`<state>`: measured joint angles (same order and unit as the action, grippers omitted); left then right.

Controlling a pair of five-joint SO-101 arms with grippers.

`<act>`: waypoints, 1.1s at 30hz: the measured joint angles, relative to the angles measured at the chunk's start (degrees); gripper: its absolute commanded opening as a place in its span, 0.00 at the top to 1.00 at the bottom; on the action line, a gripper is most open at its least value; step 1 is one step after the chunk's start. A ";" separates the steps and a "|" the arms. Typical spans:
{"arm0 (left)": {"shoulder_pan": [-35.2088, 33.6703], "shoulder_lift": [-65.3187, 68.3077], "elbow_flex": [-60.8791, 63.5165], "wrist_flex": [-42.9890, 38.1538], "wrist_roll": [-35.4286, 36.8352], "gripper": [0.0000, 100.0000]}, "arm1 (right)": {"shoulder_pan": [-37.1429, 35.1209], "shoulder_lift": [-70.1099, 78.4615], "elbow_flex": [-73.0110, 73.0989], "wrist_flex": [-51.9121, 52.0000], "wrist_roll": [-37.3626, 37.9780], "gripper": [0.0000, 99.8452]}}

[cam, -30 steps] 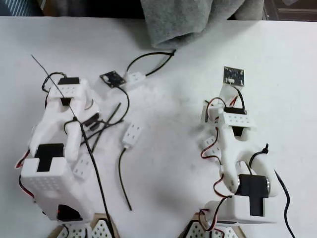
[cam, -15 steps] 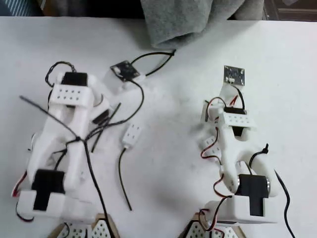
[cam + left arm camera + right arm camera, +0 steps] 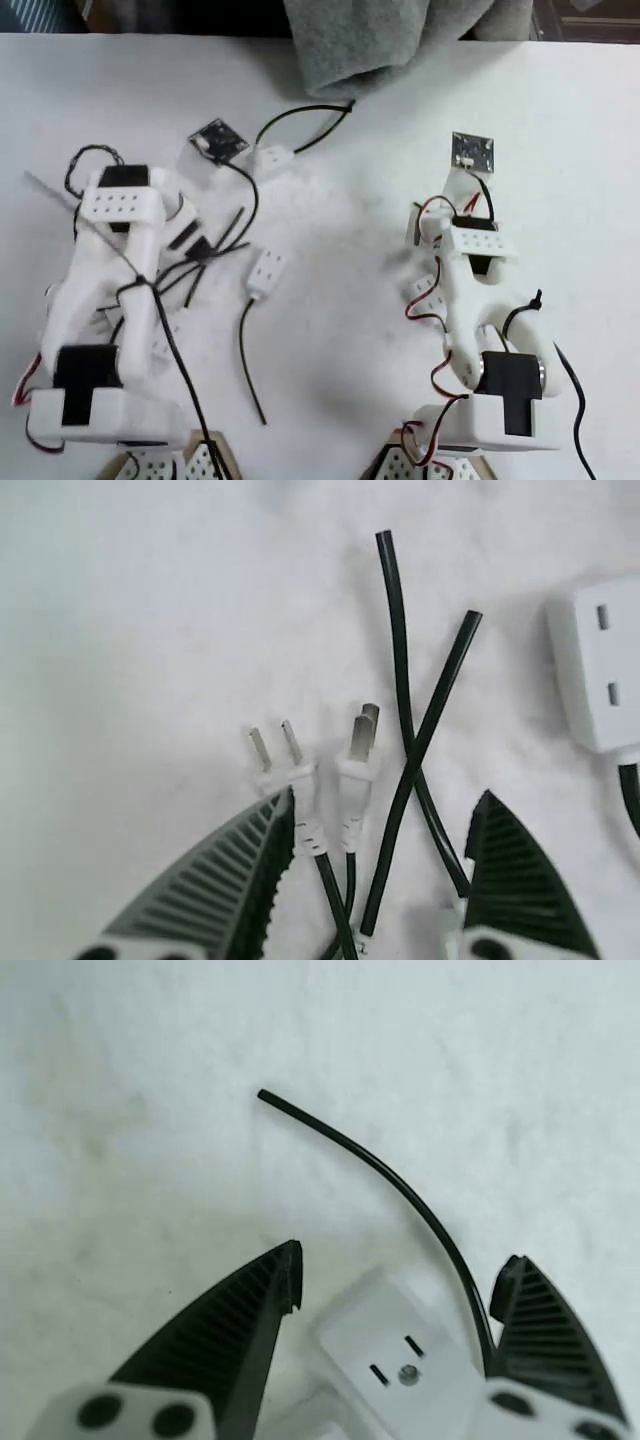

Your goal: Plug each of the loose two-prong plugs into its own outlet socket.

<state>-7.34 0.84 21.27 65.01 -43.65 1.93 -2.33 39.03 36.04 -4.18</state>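
Left end effector (image 3: 388, 798) wide around plugs (image 3: 355, 780); right end effector (image 3: 405, 1255) wide over socket (image 3: 400, 1360). Plugs probably light, slippery: grip white body.

Left end effector (image 3: 388, 798) swung out, then back leftward.

Table (image 3: 350, 310): plain white, faintly mottled. Cloth (image 3: 380, 35): grey, flecked.
Left arm (image 3: 110, 270) and right arm (image 3: 470, 290): white shells, black motor blocks, rows of small dots on the panels. Thin red wires on the right arm.
Left gripper (image 3: 388, 798): fingers (image 3: 240, 870) dark grey, finely ribbed. Right gripper (image 3: 405, 1257): black, ribbed.
Plugs (image 3: 285, 775) (image 3: 352, 770): white bodies, silver-grey prongs. Cords (image 3: 400, 650): black.
Socket (image 3: 598, 675): white, dark slots. Second socket (image 3: 400, 1360): white, dark slots, grey screw.
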 measured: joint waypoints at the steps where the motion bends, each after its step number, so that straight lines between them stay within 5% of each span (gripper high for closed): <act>1: 0.00 1.58 0.00 -0.97 0.00 0.78 | 0.00 0.00 0.00 0.00 0.00 0.69; 10: -1.67 14.15 -7.38 0.97 -1.49 0.82 | 0.00 0.00 0.00 0.00 0.00 0.69; 33: -2.02 16.44 -9.49 4.57 -5.45 0.92 | 0.00 0.00 0.00 0.00 0.00 0.69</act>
<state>-9.36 17.27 11.78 69.58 -49.10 1.93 -2.33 39.03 36.04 -4.18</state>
